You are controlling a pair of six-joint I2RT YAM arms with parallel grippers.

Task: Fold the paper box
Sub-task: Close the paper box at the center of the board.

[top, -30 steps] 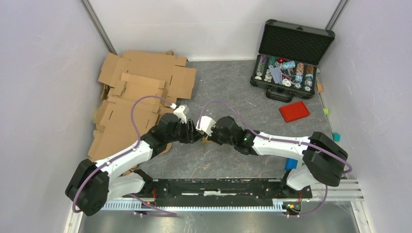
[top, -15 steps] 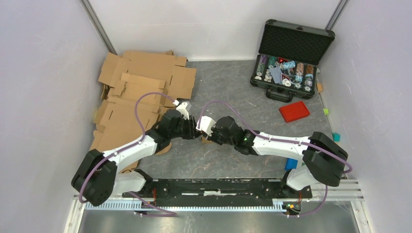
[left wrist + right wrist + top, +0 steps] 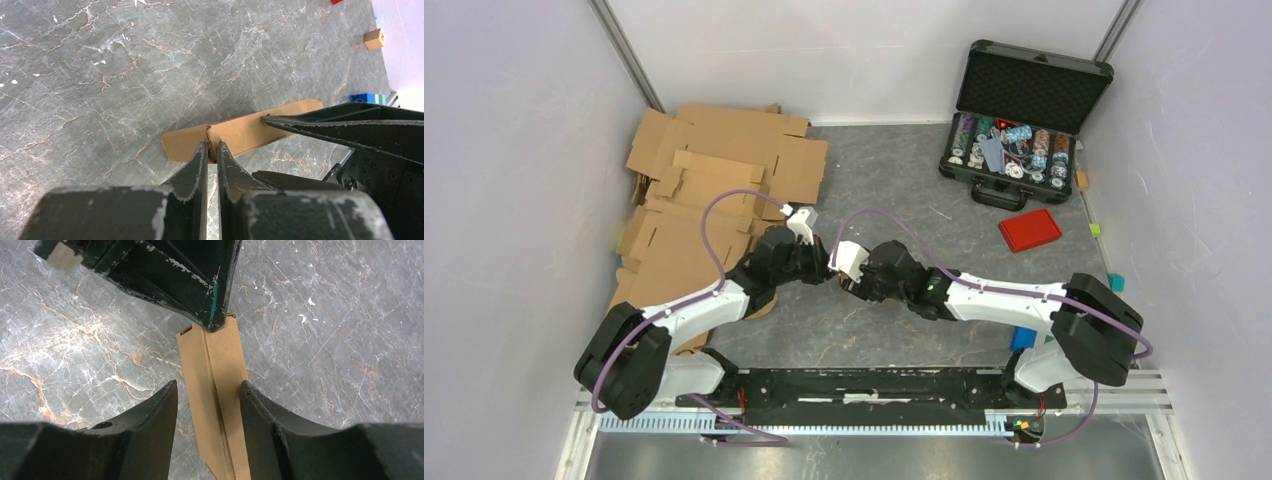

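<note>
The paper box (image 3: 245, 132) is a small, long brown cardboard box, held just above the grey marbled floor between my two arms. My left gripper (image 3: 212, 146) is shut on one end of it, its fingertips pinching the cardboard at a crease. In the right wrist view the paper box (image 3: 217, 375) runs lengthwise between the fingers of my right gripper (image 3: 209, 385), which stands open; the right-hand finger (image 3: 252, 405) lies close against the box's edge, and there is a gap on the left. In the top view the left gripper (image 3: 824, 272) and right gripper (image 3: 850, 281) meet tip to tip and hide most of the box.
A pile of large cardboard sheets (image 3: 704, 190) covers the back left. An open black case (image 3: 1022, 115) of chips stands at the back right, with a red lid (image 3: 1030, 230) in front of it. A blue block (image 3: 1024, 338) lies near the right arm's base.
My left gripper has closed onto the end of the paper box. My right gripper has opened wider around it. The left arm's base has swung slightly to the right.
</note>
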